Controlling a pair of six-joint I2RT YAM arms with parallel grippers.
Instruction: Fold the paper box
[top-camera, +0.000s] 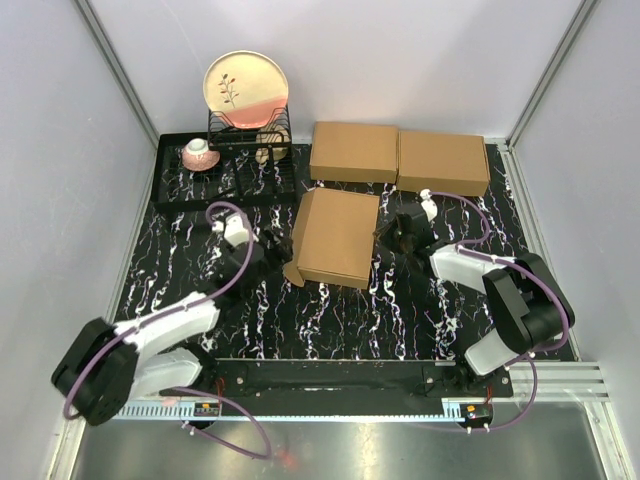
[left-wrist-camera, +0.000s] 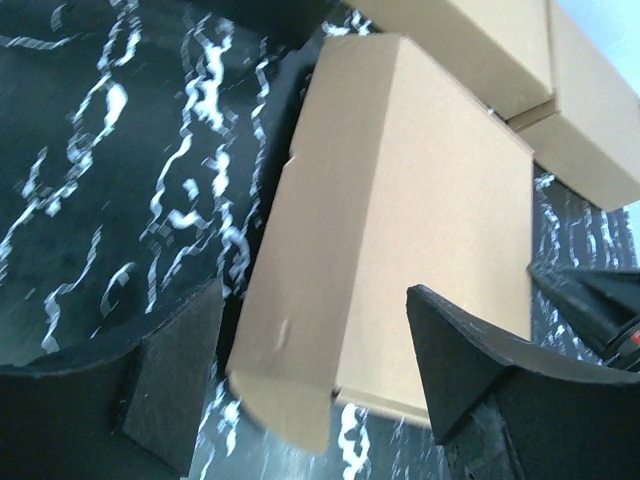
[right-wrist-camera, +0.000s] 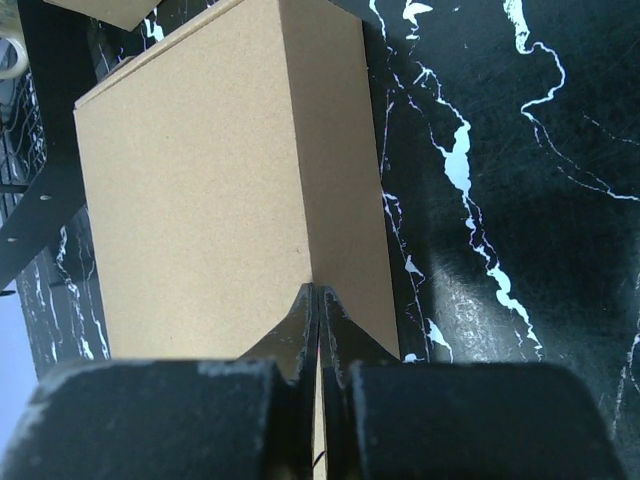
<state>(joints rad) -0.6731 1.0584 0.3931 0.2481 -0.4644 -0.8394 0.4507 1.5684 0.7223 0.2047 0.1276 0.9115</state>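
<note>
The paper box (top-camera: 337, 237) is a shallow brown cardboard box lying with its lid down but not fully closed in the middle of the black marbled table. My left gripper (top-camera: 268, 250) is at its left side. In the left wrist view the box (left-wrist-camera: 400, 200) fills the middle, and a loose flap (left-wrist-camera: 285, 395) at its near corner hangs between the jaws of my open left gripper (left-wrist-camera: 315, 360), with nothing held. My right gripper (top-camera: 395, 232) is at the box's right side. In the right wrist view the right gripper (right-wrist-camera: 318, 300) is shut, its tips resting on the box's (right-wrist-camera: 190, 190) top right edge.
Two similar flat brown boxes (top-camera: 354, 151) (top-camera: 443, 162) lie side by side at the back. A black tray (top-camera: 180, 185) at the back left holds a wire rack with a plate (top-camera: 246, 88) and a cup (top-camera: 198, 153). White walls enclose the table.
</note>
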